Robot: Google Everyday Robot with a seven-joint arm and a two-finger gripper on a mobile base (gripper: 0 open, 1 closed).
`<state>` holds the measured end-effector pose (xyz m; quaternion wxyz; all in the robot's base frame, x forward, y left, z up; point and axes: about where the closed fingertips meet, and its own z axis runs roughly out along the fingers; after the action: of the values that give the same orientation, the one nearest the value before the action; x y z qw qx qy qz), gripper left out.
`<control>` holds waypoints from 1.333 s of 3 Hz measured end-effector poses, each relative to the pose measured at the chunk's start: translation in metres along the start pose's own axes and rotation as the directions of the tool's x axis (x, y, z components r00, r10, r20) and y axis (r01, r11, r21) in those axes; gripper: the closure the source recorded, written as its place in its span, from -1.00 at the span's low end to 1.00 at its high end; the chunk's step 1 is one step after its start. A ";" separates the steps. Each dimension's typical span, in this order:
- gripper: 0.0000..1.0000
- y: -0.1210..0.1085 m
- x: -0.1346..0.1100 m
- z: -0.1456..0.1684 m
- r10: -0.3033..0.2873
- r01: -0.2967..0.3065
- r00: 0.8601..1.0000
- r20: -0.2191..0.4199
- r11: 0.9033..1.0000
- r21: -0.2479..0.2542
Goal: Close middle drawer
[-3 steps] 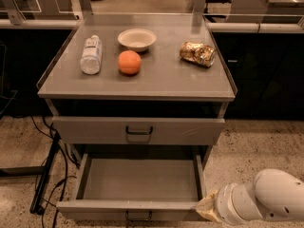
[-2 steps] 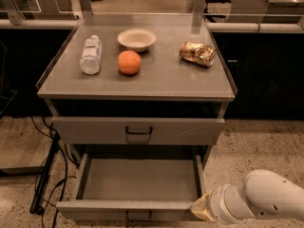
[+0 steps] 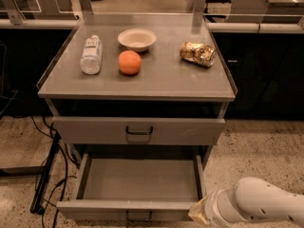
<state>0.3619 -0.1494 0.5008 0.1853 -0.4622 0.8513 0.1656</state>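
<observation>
The middle drawer (image 3: pixel 140 179) is pulled far out of the grey cabinet and is empty. Its plain front (image 3: pixel 95 210) faces me at the bottom of the view, with a small dark loop handle (image 3: pixel 138 216). Above it, the taller top drawer front (image 3: pixel 137 130) with a bigger handle sits nearly flush. My white arm (image 3: pixel 259 207) comes in from the lower right. My gripper (image 3: pixel 196 213) is at the front right corner of the open drawer, right by its front panel.
On the cabinet top (image 3: pixel 161 80) lie a water bottle (image 3: pixel 91 54), a white bowl (image 3: pixel 137 38), an orange (image 3: pixel 129 62) and a crumpled snack bag (image 3: pixel 197 54). Black cables and a stand foot (image 3: pixel 45 179) lie on the speckled floor to the left.
My arm and gripper have moved left, closer to the front right corner of the open drawer. The drawer itself has not visibly moved.
</observation>
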 end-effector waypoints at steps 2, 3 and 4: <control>1.00 0.006 0.018 0.062 0.038 -0.038 0.999 -0.006 0.999 -0.008; 0.61 0.006 0.017 0.063 0.039 -0.039 0.999 -0.005 0.999 -0.007; 0.15 0.006 0.017 0.063 0.039 -0.039 0.999 -0.005 0.999 -0.007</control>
<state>0.3585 -0.1308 0.4384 0.1783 -0.4467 0.8599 0.1711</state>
